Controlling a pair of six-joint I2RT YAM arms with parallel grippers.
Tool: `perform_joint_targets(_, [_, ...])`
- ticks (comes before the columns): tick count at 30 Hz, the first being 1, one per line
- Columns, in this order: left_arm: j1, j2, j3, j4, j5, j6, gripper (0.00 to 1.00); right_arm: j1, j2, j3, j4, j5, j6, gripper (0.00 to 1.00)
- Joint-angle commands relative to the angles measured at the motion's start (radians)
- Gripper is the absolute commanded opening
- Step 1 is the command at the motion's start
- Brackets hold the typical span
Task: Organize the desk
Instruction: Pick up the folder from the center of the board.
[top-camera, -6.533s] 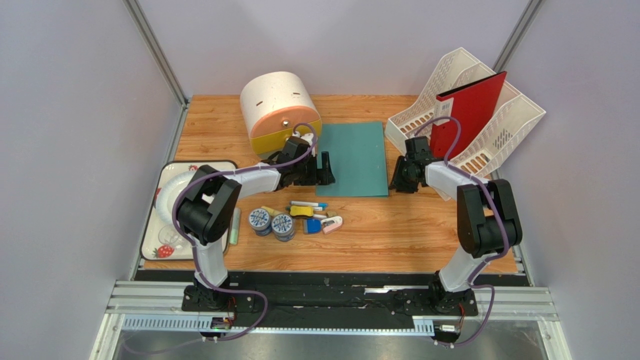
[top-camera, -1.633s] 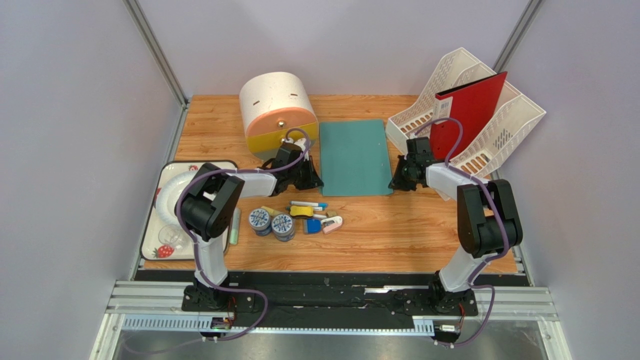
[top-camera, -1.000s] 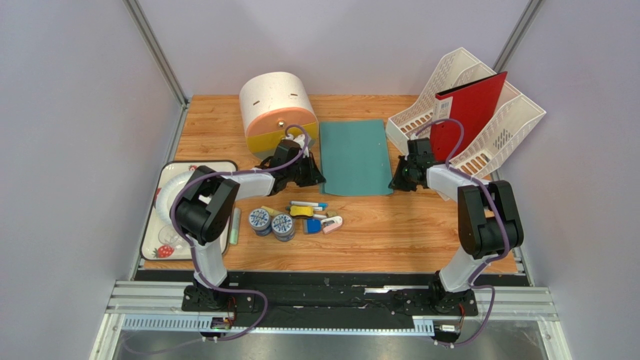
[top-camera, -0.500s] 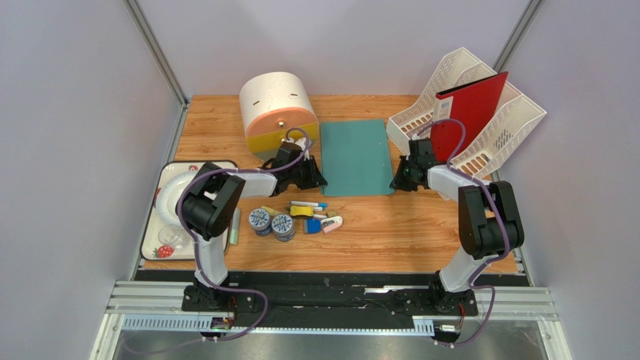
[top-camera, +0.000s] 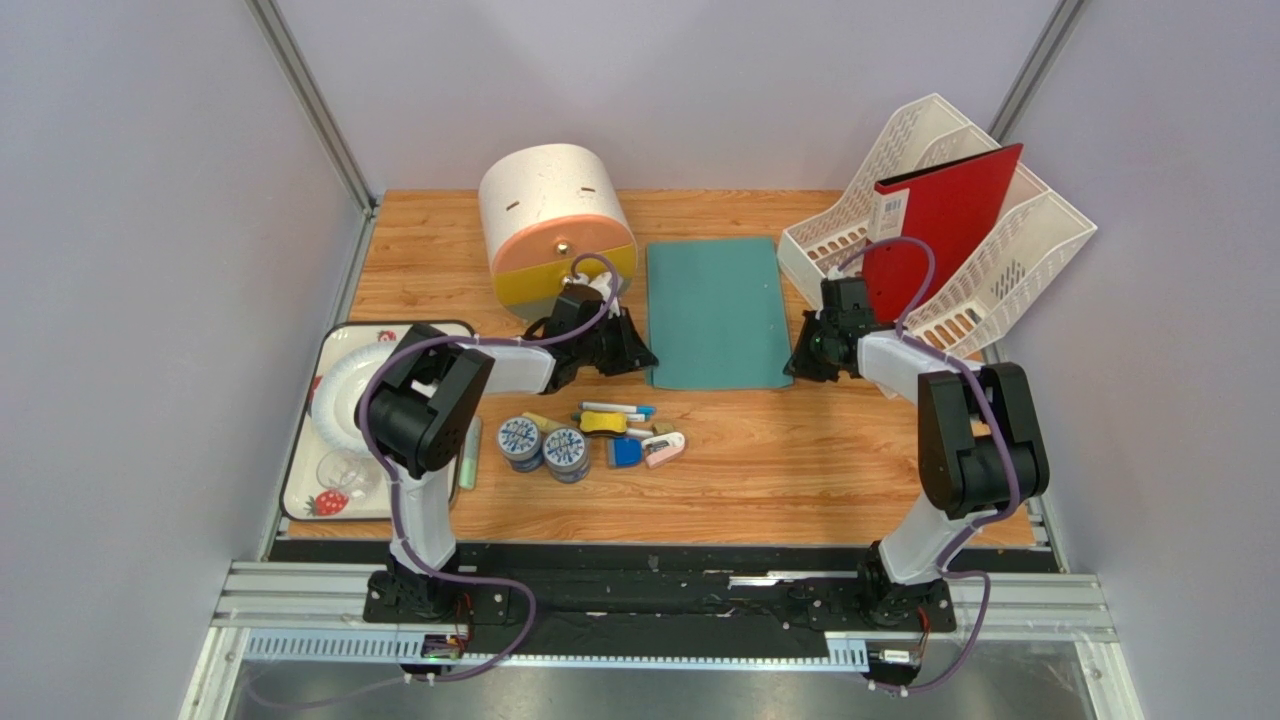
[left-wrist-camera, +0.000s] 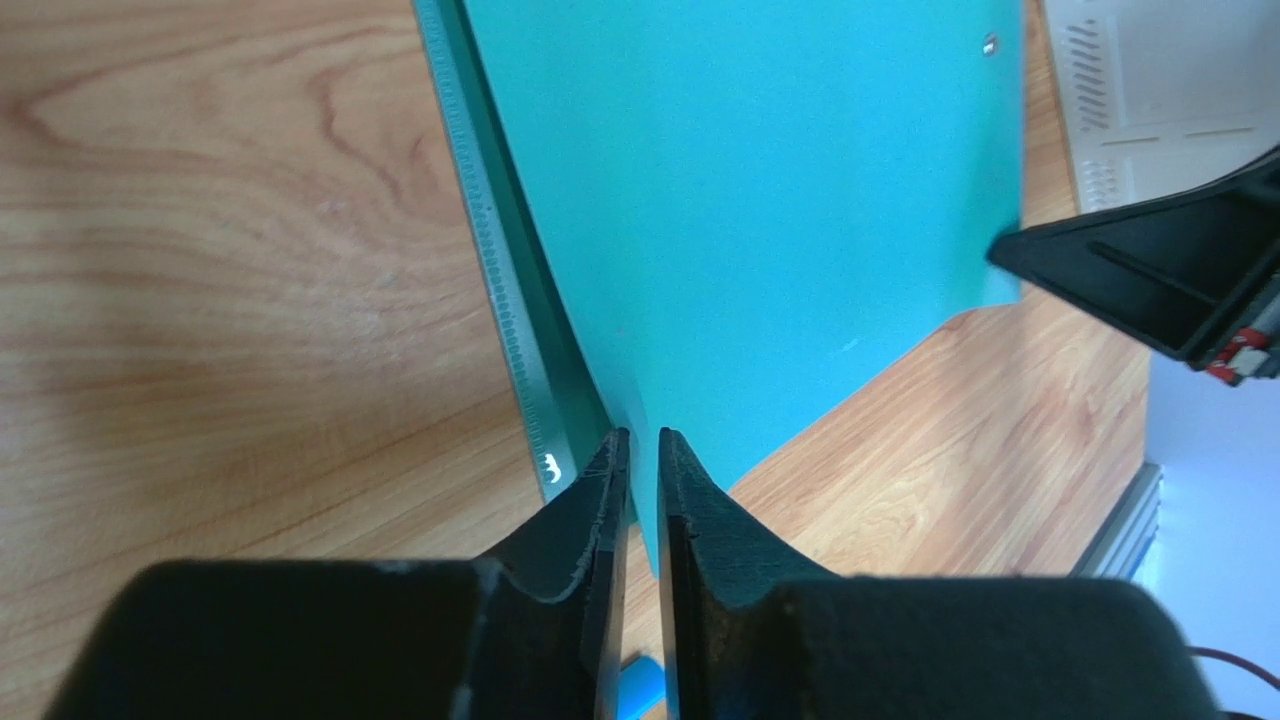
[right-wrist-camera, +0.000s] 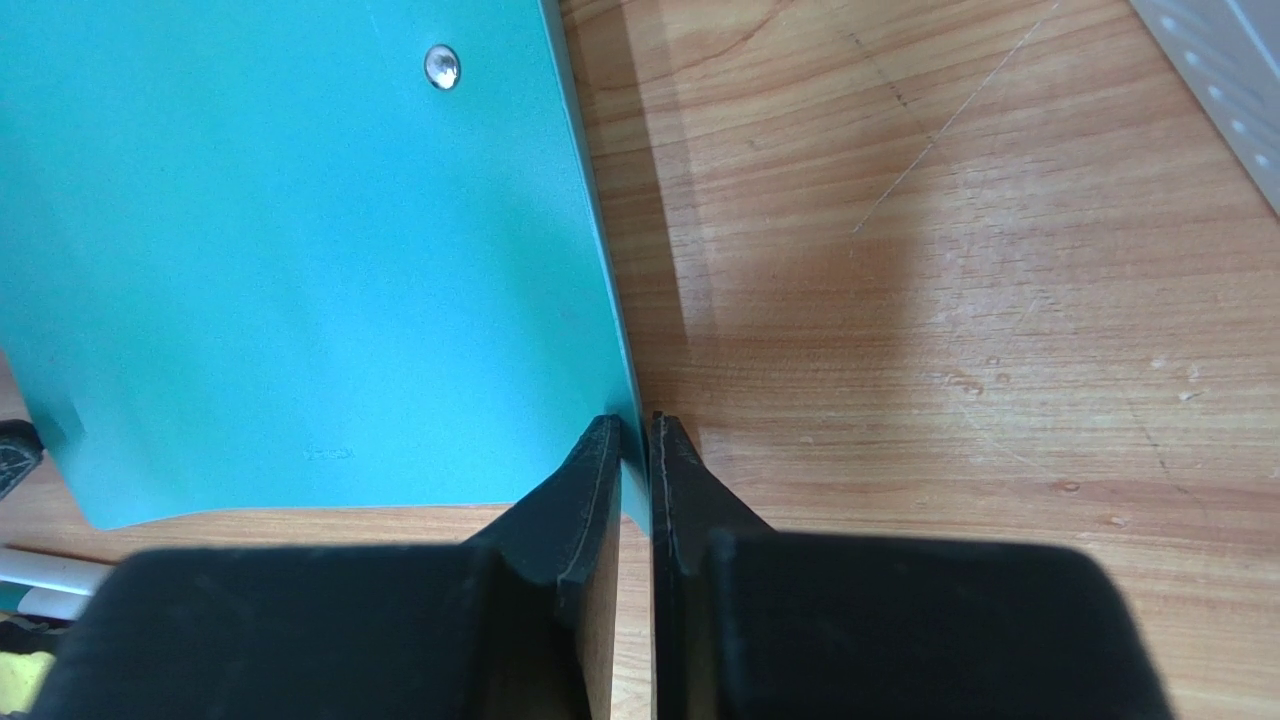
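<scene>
A teal folder (top-camera: 718, 312) lies flat on the wooden desk (top-camera: 781, 465), between the two arms. My left gripper (top-camera: 639, 357) is at its near left corner; in the left wrist view the jaws (left-wrist-camera: 642, 443) are shut on the lifted teal cover (left-wrist-camera: 751, 195). My right gripper (top-camera: 796, 365) is at the near right corner, and its jaws (right-wrist-camera: 634, 428) pinch the folder's right edge (right-wrist-camera: 286, 255). The right gripper's black fingers (left-wrist-camera: 1157, 278) also show across the folder in the left wrist view.
A white file rack (top-camera: 999, 263) holding a red folder (top-camera: 939, 225) stands at the back right. A cream, orange and yellow round drawer box (top-camera: 556, 218) stands behind the left gripper. Two round lidded tubs and small stationery (top-camera: 624, 428) lie in front. A strawberry-print tray (top-camera: 301, 450) sits at the left.
The teal folder has slid a little to the right with both grippers on it. The white rack with the red folder has also shifted slightly right.
</scene>
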Motion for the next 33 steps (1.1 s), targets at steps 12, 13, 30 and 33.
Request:
perform_joint_targets(12, [-0.064, 0.026, 0.021, 0.26, 0.196, -0.093, 0.0, 0.031, 0.06, -0.046, -0.095, -0.067, -0.012, 0.06])
perform_joint_targets(13, [-0.064, 0.029, 0.024, 0.259, 0.196, -0.093, 0.0, 0.032, 0.06, -0.046, -0.095, -0.067, -0.012, 0.06])
perform_joint_targets(30, [-0.064, 0.066, 0.049, 0.187, 0.17, -0.082, 0.36, 0.032, 0.062, -0.046, -0.089, -0.084, -0.012, 0.06])
perform_joint_targets(33, [-0.064, 0.069, 0.052, 0.173, 0.164, -0.076, 0.37, 0.032, 0.065, -0.046, -0.089, -0.087, -0.014, 0.06])
